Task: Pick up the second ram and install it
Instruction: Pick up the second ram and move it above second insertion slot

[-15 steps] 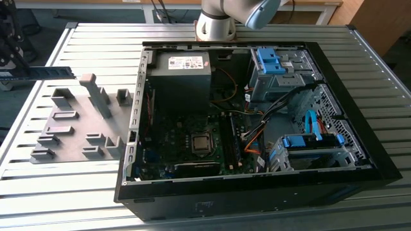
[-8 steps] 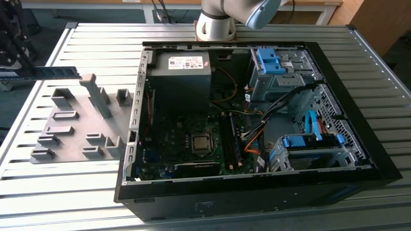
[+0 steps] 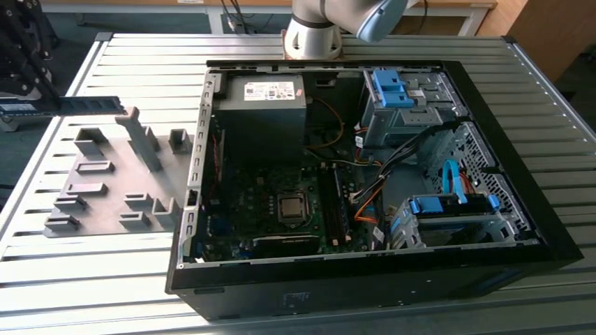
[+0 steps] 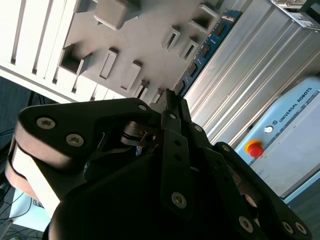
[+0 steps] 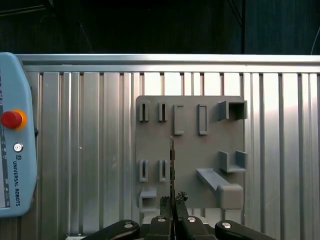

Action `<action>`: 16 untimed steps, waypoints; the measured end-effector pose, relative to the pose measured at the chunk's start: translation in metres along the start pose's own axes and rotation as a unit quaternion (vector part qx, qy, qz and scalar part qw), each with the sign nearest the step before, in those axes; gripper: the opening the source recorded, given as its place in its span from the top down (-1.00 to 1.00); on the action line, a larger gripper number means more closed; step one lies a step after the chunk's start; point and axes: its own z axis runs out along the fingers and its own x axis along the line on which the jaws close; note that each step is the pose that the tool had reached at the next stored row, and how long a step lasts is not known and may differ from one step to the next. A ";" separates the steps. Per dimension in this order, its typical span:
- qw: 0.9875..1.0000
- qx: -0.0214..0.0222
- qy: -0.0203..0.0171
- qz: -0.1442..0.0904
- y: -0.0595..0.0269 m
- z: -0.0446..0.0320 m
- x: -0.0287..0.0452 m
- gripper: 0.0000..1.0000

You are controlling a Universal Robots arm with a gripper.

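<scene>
My gripper (image 5: 173,201) is shut on the second ram (image 5: 171,165), which I see edge-on as a thin dark line over the grey holder plate (image 5: 190,150). In the second wrist view the ram (image 4: 202,55) is a blue strip with dark chips running out from the fingertips (image 4: 172,100). In the exterior view the ram (image 3: 88,106) hangs level in the air at the far left, above the holder plate (image 3: 112,185), with the gripper (image 3: 33,103) at the picture's left edge. The open computer case (image 3: 373,174) lies to the exterior view's right, and its memory slots (image 3: 336,206) run beside the processor socket.
Grey holder blocks (image 3: 144,139) stand up from the plate on the ribbed metal table (image 3: 102,272). The arm's base (image 3: 312,38) is behind the case. A pale blue teach pendant (image 5: 15,135) with a red button lies on the table. Cables and blue drive cages (image 3: 447,209) crowd the case's right half.
</scene>
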 end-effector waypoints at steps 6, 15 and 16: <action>1.000 0.000 0.000 0.000 -0.0074 -0.0001 -0.0001 0.72; 1.000 0.000 0.000 0.000 -0.0161 -0.0002 -0.0003 0.72; 1.000 0.000 0.000 0.000 -0.0171 -0.0002 -0.0003 0.72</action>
